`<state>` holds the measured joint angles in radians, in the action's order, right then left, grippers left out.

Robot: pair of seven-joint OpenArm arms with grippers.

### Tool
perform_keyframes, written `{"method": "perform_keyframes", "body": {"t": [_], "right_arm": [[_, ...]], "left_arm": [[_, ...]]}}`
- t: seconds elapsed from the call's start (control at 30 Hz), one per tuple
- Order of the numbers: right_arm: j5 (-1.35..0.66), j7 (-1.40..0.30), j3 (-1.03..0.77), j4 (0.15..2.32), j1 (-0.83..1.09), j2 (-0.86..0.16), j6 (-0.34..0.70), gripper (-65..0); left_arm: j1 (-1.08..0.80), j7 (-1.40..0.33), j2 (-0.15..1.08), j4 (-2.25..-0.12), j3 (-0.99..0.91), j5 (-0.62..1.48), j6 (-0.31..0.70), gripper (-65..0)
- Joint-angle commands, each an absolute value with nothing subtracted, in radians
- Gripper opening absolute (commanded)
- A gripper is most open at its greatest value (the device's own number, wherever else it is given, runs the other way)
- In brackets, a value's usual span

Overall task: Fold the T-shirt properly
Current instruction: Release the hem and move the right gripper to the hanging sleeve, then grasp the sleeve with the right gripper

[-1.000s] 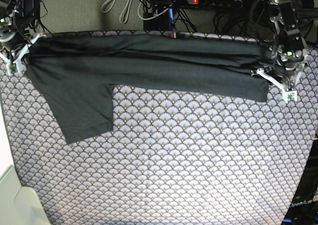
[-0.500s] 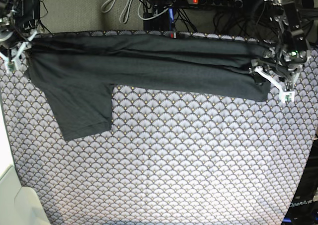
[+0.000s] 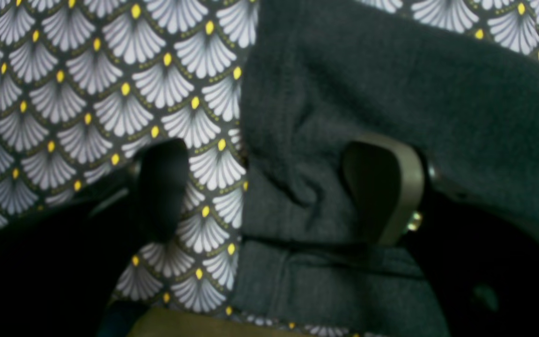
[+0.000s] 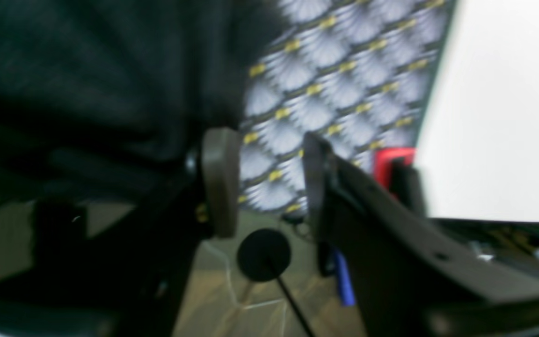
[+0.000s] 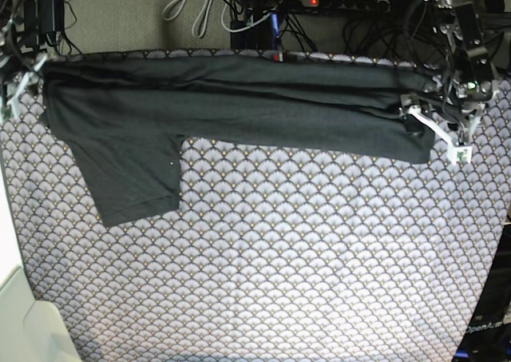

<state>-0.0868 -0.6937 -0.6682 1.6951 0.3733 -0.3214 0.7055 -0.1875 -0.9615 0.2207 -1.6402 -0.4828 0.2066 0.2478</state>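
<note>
Both arms' fingers now parted, left gripper (image 5: 436,130) wide, right gripper (image 4: 265,182) off T-shirt (image 5: 231,106), empty

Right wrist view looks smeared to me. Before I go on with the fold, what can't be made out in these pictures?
- Right wrist view: motion blur; the dark charcoal fabric T-shirt shows no seams.
- Base view: the right hand is cut off by the picture's left edge.
- Left wrist view: the left hand straddles the shirt's edge; the hand's dark body hides the fabric below.
- The shirt's print, if any, shows in no view.
- Base view: the shirt's far edge merges with its folds; layers uncountable.
</note>
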Motion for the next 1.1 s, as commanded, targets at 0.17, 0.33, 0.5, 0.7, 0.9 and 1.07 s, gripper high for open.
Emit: {"method": "perform_keyframes", "body": {"t": [0.17, 0.33, 0.5, 0.7, 0.9, 1.07], "right_arm": [[-0.094, -0.684, -0.621, 1.704, 0.188, -0.366, 0.698, -28.9], [-0.093, -0.684, -0.450, 1.560, 0.010, -0.392, 0.698, -26.2], [-0.061, -0.673, -0.366, 1.267, -0.213, -0.401, 0.698, -26.2], [-0.024, -0.613, -0.355, 0.974, -0.401, -0.407, 0.698, -26.2], [-0.024, -0.526, -0.298, 0.891, -0.432, -0.401, 0.698, -26.2], [-0.025, -0.510, -0.257, 0.889, -0.432, -0.371, 0.698, -26.2]], "left_arm": [[-0.179, -0.949, 0.231, -1.655, -0.489, 0.205, 0.260, -10.8], [-0.179, -0.951, 0.231, -1.662, -0.489, 0.205, 0.260, -10.8], [-0.180, -0.951, 0.229, -1.664, -0.489, 0.205, 0.260, -10.8], [-0.191, -0.951, 0.229, -1.664, -0.489, 0.205, 0.257, -10.8], [-0.189, -0.951, 0.229, -1.662, -0.489, 0.205, 0.255, -10.8], [-0.186, -0.951, 0.229, -1.664, -0.489, 0.205, 0.255, -10.8]]}}
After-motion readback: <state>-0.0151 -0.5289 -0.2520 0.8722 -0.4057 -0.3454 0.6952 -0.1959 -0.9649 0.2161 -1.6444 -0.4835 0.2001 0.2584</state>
